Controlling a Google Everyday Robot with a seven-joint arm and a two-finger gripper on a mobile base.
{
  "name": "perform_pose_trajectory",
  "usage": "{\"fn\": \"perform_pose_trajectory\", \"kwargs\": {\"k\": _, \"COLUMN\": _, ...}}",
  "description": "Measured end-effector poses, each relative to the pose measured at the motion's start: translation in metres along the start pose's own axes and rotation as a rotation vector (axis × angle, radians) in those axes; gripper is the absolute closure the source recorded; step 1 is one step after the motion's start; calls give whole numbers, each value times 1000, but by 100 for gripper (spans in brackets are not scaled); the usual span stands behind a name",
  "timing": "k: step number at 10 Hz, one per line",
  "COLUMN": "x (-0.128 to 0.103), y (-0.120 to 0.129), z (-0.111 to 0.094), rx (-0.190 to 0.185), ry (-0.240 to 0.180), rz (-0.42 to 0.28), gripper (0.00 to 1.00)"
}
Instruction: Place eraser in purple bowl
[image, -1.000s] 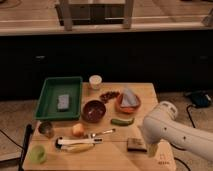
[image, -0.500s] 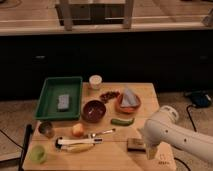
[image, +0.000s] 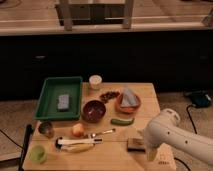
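Camera view: the eraser (image: 135, 145) lies flat on the table (image: 115, 161) near its front edge, with its long axis running across the picture. The gripper (image: 151, 155) hangs just beside the eraser's right-hand end, pointing down, its fingers released and holding nothing. The purple bowl (image: 94, 111) sits well apart, farther back and toward the picture's left, so the fingers probably need a short sideways shift over the eraser first.

A light wooden table (image: 107, 161) stood on a speckled beige floor (image: 15, 117) in dim, warm light. Behind it ran a long dark cabinet front (image: 100, 57) under a pale countertop (image: 100, 28), from which two grey uprights (image: 65, 15) rose. A black cable (image: 189, 114) trailed across the floor at the right.
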Motion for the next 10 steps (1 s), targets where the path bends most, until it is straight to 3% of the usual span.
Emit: {"fn": "perform_pose_trajectory", "kwargs": {"k": 10, "x": 3, "y": -1, "z": 21, "rx": -3, "ry": -36, "rz": 11, "gripper": 20}}
